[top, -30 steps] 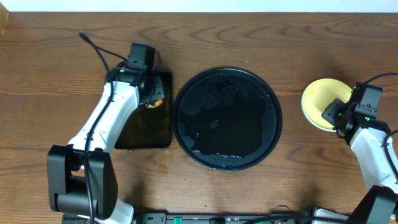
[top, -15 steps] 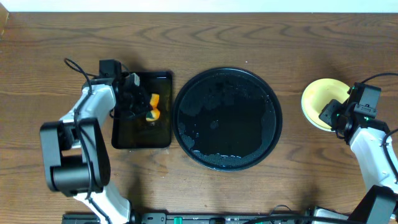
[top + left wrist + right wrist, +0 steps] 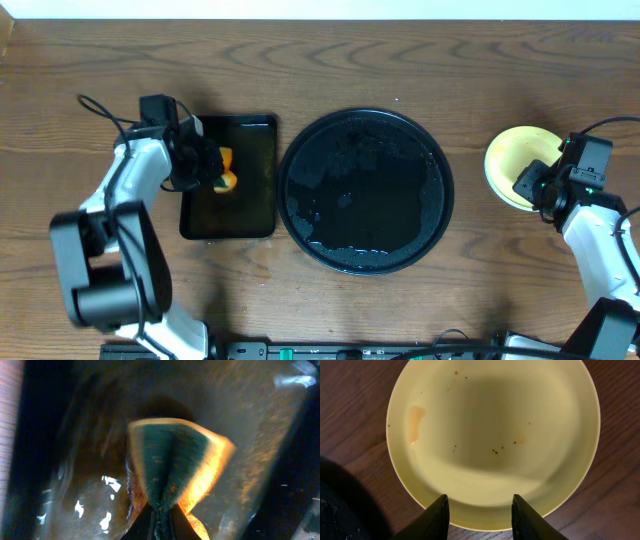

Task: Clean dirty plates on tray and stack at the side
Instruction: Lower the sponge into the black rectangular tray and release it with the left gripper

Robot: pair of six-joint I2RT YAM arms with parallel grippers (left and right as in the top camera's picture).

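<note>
The large round black tray [image 3: 366, 190] lies mid-table, wet and with no plate on it. A pale yellow plate [image 3: 508, 160] lies on the wood at the right; in the right wrist view [image 3: 492, 435] it shows small brown specks. No mint-green plate is in view. My right gripper [image 3: 532, 187] is open, its fingers [image 3: 479, 515] over the plate's near rim. My left gripper [image 3: 212, 172] is shut on an orange and green sponge [image 3: 172, 470] over the small rectangular black tray [image 3: 250, 190].
The rectangular tray [image 3: 60, 460] looks wet and glossy in the left wrist view. A black cable [image 3: 100, 110] trails behind the left arm. A pale wall edge runs along the table's far side.
My left arm has swung to the left, carrying the sponge from the rectangular tray's right part to its left part. The right arm and yellow plate have not moved.
</note>
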